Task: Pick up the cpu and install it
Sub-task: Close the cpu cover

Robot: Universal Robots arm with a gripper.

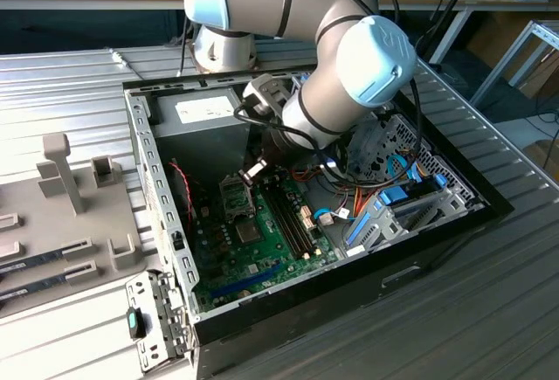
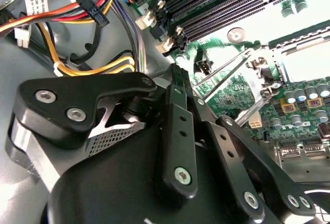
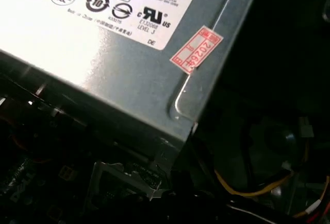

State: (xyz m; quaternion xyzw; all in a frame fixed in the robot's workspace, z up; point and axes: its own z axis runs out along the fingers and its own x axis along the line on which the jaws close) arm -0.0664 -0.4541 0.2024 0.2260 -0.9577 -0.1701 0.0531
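While the gripper [image 1: 258,167] hangs low over the socket [image 1: 236,193], go slow.
From the exterior view's left: case wall [image 1: 144,162], open socket, then gripper just beside it. It is shut, not spread. The cpu may be the pale bit [image 1: 252,170] at its tip. I think it should go in flat, with the corners lined up and no hard push.

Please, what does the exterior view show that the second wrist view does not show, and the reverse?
Exterior view: the whole open computer case, the robot arm reaching into it, and grey holders on the exterior view's left. Second wrist view: close yellow and orange cables and thin metal socket levers. Both: the green motherboard and its black memory slots.
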